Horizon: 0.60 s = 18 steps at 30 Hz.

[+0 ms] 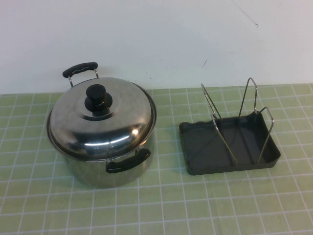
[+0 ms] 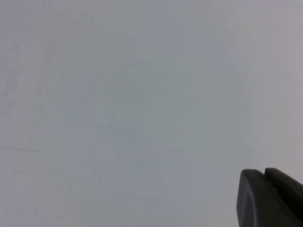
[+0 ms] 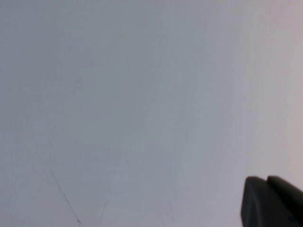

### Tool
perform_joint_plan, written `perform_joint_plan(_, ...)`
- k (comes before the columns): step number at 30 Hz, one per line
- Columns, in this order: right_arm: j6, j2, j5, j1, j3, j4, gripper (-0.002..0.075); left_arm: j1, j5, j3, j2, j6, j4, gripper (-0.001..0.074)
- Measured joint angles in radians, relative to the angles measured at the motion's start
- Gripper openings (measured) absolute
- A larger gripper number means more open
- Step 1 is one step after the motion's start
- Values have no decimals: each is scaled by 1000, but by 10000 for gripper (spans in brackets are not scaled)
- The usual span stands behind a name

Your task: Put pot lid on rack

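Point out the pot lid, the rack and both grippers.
pot lid point(image 1: 100, 120): high view, steel dome.
rack point(image 1: 195, 147): high view, bare tray floor.
left gripper point(image 2: 270, 198): left wrist view, dark fingertip.
right gripper point(image 3: 272, 201): right wrist view, dark fingertip.

A deep steel pot with two black handles stands on the green-gridded counter. Behind it a pale wall rises, bearing what seem faint dark scratches.

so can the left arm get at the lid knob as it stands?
Probably yes: the pot lid sits on the pot, knob up and uncovered. Neither arm shows in the high view; left end effector and right end effector face blank wall.
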State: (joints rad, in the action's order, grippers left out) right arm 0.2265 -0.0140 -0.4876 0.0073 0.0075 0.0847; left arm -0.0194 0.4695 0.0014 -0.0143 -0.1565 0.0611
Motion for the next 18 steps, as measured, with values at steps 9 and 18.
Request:
perform_joint_plan(9, 135, 16, 346, 0, -282, -2, -1, 0, -236, -255, 108, 34, -15, -2)
perform_joint_plan(18, 135, 188, 474, 0, -318, -2, -1, 0, 42, -292, 518, -232, -296, -2)
